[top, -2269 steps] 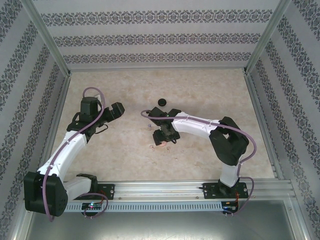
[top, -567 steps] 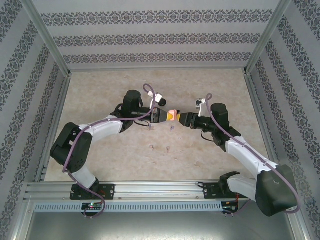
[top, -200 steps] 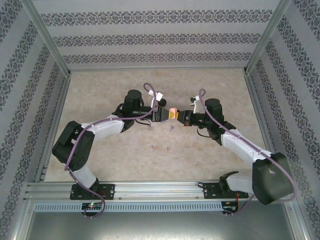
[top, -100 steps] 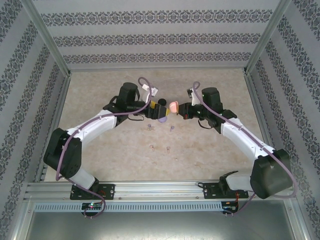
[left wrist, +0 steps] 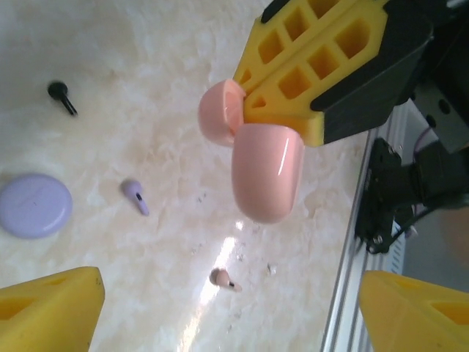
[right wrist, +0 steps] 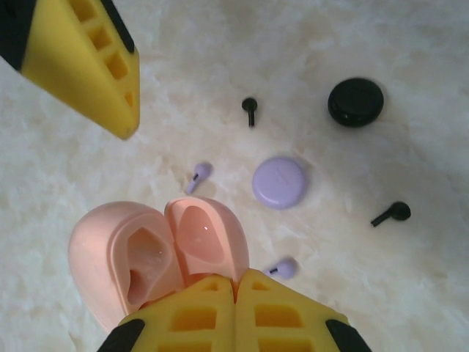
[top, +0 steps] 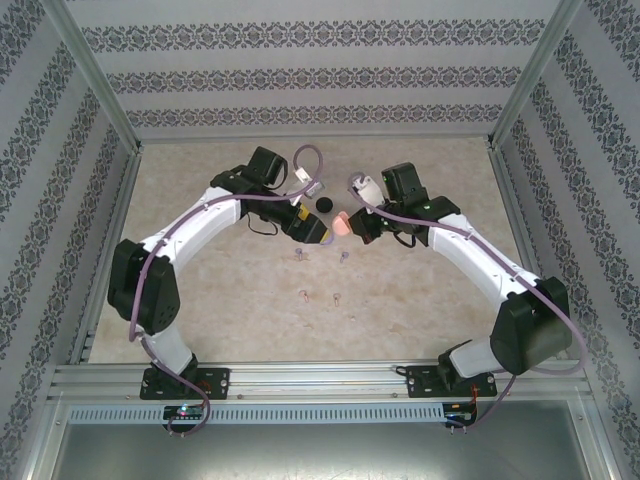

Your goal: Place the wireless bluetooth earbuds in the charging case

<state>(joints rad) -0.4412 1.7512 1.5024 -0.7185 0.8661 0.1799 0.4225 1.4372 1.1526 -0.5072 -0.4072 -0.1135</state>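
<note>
Left gripper (left wrist: pixel 231 312): released moments ago after a shared hold, yellow fingers now spread wide and drawn back from the case.
Pink charging case (left wrist: pixel 264 172): held aloft over the far middle of the table (top: pixel 200 300), lid swung open, both hollows bare.
Right gripper (right wrist: pixel 236 293): clenched on the case, now its sole carrier.
Meaning for the task: handover and opening apparently done. Case presented mouth-up, left arm about to take hold of it again. No bud seated yet.
Scattered on the table, left to right from the right wrist: pale purple earbud (right wrist: pixel 199 174), black earbud (right wrist: pixel 250 110), purple case (right wrist: pixel 279 182), second purple earbud (right wrist: pixel 284 268), black case (right wrist: pixel 355 101), second black earbud (right wrist: pixel 392 213).
Pinkish earbud (left wrist: pixel 223 279): lying loose on the table below the raised case, between the open left fingers; probably the matching bud and the likely first pick.
In the way: nothing between the open fingers and the case. Purple bud near, round cases farther off. Tiny stems lying flat likely awkward to pinch.
</note>
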